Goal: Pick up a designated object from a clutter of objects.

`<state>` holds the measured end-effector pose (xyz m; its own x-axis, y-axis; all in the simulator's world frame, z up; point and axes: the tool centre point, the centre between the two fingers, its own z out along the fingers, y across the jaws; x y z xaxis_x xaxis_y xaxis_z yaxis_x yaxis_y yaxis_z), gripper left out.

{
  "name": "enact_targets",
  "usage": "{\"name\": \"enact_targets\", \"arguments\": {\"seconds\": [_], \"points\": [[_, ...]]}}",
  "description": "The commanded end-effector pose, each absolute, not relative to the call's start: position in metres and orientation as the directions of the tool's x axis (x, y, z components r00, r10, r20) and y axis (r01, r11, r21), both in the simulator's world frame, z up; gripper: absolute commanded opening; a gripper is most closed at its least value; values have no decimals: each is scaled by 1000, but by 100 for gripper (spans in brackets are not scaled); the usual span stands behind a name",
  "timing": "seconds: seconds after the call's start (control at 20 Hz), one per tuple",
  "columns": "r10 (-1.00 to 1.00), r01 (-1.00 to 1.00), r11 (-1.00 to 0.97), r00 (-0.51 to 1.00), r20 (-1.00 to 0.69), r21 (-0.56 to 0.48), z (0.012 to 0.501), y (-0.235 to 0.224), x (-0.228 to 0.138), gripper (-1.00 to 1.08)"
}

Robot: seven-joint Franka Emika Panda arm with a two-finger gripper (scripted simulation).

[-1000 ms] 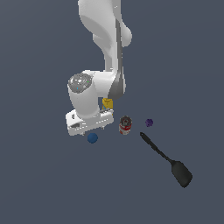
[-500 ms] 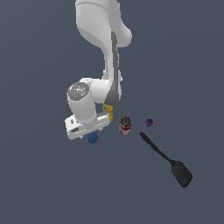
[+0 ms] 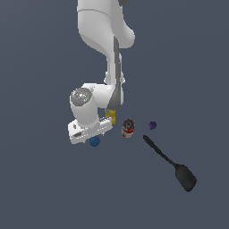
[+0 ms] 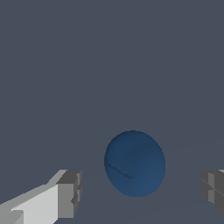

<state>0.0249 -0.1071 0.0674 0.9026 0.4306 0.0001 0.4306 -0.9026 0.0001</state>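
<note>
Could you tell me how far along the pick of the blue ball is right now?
Done: the open gripper is lined up with the ball between its fingers. In hand: the grasp, with gaps visible on both sides. Left: closing and lifting it away from the can and spatula.

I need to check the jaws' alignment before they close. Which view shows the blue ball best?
The wrist view: the blue ball sits large and unobstructed between the open jaws. The exterior view shows most of it beneath the hand.
</note>
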Motion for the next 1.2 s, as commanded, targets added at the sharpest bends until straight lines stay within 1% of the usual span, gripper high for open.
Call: {"name": "enact_targets", "arguments": {"seconds": [0.0,0.2,0.45,0.5,1.15], "points": [[432,432,-902,902,0,0,55,-107,24,100],[432,432,-902,902,0,0,38,-107,24,100],[433,433,-901,901,0,0,31,-107,25,100],[433,433,-901,901,0,0,31,-107,25,-100],[432,432,-902,902,0,1,33,-108,24,-100]]}}
